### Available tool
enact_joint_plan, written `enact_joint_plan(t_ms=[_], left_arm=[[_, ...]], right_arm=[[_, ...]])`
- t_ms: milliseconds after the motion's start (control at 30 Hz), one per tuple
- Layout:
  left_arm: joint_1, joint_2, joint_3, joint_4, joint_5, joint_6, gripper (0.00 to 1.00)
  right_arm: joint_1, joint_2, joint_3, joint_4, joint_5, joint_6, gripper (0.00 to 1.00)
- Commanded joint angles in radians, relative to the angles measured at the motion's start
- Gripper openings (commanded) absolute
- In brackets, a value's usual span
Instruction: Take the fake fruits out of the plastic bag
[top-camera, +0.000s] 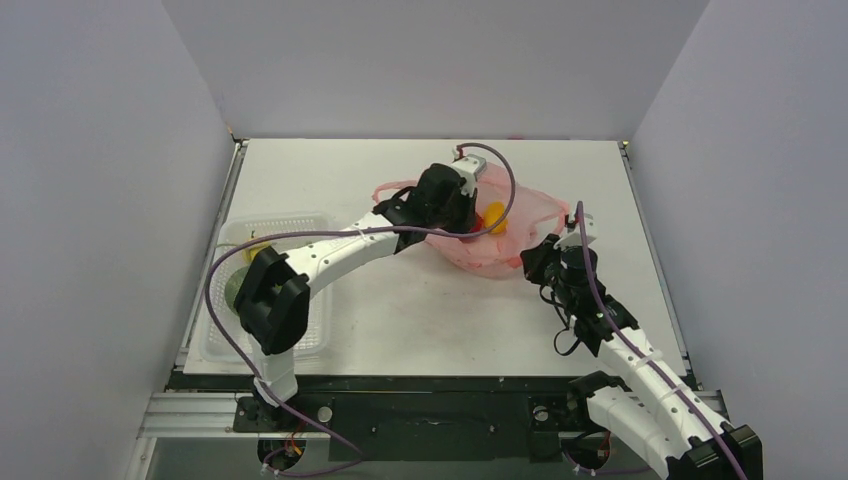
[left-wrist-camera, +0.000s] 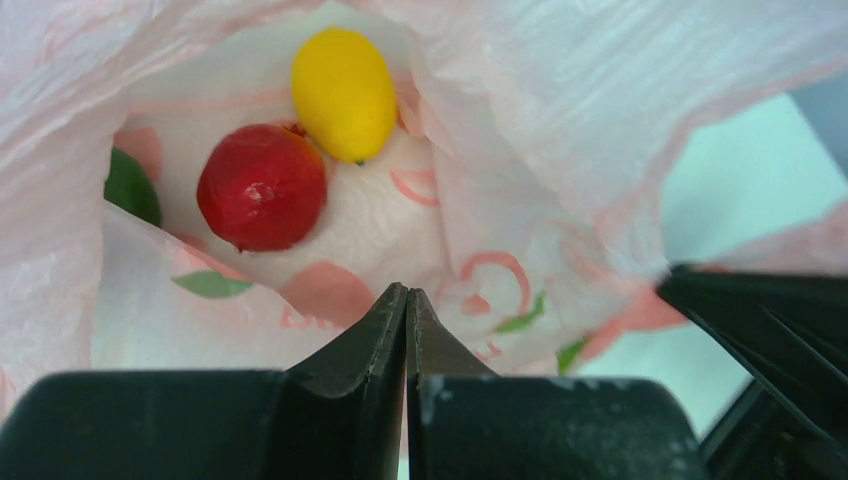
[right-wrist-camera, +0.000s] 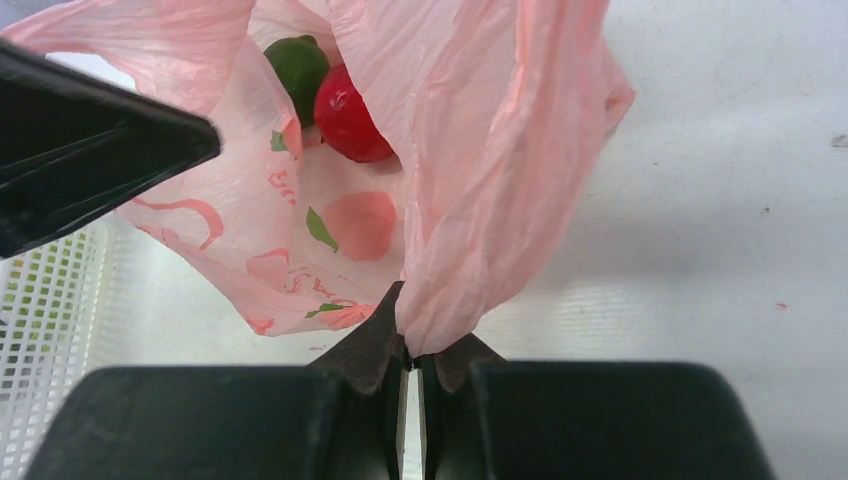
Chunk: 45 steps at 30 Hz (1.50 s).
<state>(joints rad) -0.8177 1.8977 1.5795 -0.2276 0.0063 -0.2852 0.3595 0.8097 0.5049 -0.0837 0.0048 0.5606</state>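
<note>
Here the right claw (right-wrist-camera: 410, 348) pinches the plastic bag (right-wrist-camera: 500, 180) (left claw (left-wrist-camera: 406, 300) closed), red fruit (left-wrist-camera: 262, 186) just beyond.

White arm links (top-camera: 345, 250), black joints (top-camera: 272, 300), purple cables (top-camera: 209, 292), black pincer fingers (left-wrist-camera: 370, 340)

From above I see the pink bag (top-camera: 520, 215) lying on the white table (top-camera: 420, 320), right of centre. My left arm reaches across, and its left gripper (top-camera: 468, 215) is down at the bag's open mouth, just beside a yellow fruit (top-camera: 495, 218) showing inside. The right gripper (top-camera: 530, 262) sits at the bag's near right edge, touching the film. I can't tell finger positions from here. A clear tray (top-camera: 215, 340) lies at the left, with something green (top-camera: 232, 288) in it, partly hidden by the arm.
</note>
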Motion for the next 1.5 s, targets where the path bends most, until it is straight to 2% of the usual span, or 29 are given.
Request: enact_joint_plan(t_ms=[0,167,233,300,467,567,600,700,767,800,867,933,1033,1067,1133,1267,1367,1467], left_arm=[[0.057,-0.154,-0.091,0.055,0.154,-0.117,0.00],[0.195,-0.286,-0.234,0.245,0.408,-0.264,0.00],[0.238,-0.320,-0.265,0.274,0.500,-0.310,0.00],[0.270,-0.364,-0.289,0.264,0.550,-0.318,0.00],[0.360,-0.460,-0.335,0.183,0.547,-0.284,0.00],[0.375,-0.482,-0.345,0.139,0.491,-0.242,0.00],[0.371,-0.477,-0.345,0.142,0.473,-0.241,0.07],[0.316,-0.405,-0.358,0.203,0.414,-0.254,0.16],[0.213,-0.325,-0.318,0.207,0.319,-0.213,0.29],[0.186,-0.297,-0.301,0.204,0.237,-0.197,0.38],[0.123,-0.215,-0.260,0.210,0.115,-0.159,0.48],[0.084,-0.140,-0.198,0.238,0.011,-0.118,0.53],[0.035,-0.018,-0.145,0.276,-0.100,-0.038,0.58],[0.029,0.008,-0.106,0.281,-0.149,-0.026,0.59],[0.013,0.115,-0.038,0.267,-0.207,0.014,0.62],[0.009,0.223,0.077,0.200,-0.307,0.012,0.62],[0.003,0.242,0.097,0.193,-0.375,0.023,0.63],[0.008,0.259,0.109,0.194,-0.356,0.028,0.65]], right_arm=[[-0.008,0.025,0.013,0.044,0.043,-0.021,0.00],[-0.011,0.068,0.034,0.050,0.028,-0.028,0.00],[-0.013,0.074,0.036,0.052,0.026,-0.029,0.00],[-0.014,0.077,0.035,0.053,0.026,-0.029,0.00],[-0.013,0.092,0.035,0.059,0.024,-0.037,0.00],[-0.009,0.096,0.041,0.059,-0.022,-0.049,0.00],[-0.008,0.096,0.043,0.057,-0.030,-0.049,0.00],[-0.004,0.098,0.048,0.051,-0.039,-0.038,0.00],[-0.006,0.098,0.045,0.050,-0.041,-0.030,0.00],[-0.007,0.098,0.044,0.050,-0.043,-0.028,0.03],[-0.010,0.092,0.042,0.049,-0.052,-0.012,0.11],[-0.011,0.086,0.041,0.053,-0.064,0.005,0.21],[-0.012,0.081,0.038,0.053,-0.070,0.021,0.33],[-0.014,0.082,0.039,0.052,-0.070,0.023,0.42],[-0.014,0.091,0.042,0.050,-0.072,0.026,0.51],[-0.014,0.109,0.051,0.056,-0.073,0.027,0.59],[-0.014,0.122,0.057,0.068,-0.074,0.027,0.63],[-0.014,0.143,0.073,0.069,-0.084,0.020,0.64]])
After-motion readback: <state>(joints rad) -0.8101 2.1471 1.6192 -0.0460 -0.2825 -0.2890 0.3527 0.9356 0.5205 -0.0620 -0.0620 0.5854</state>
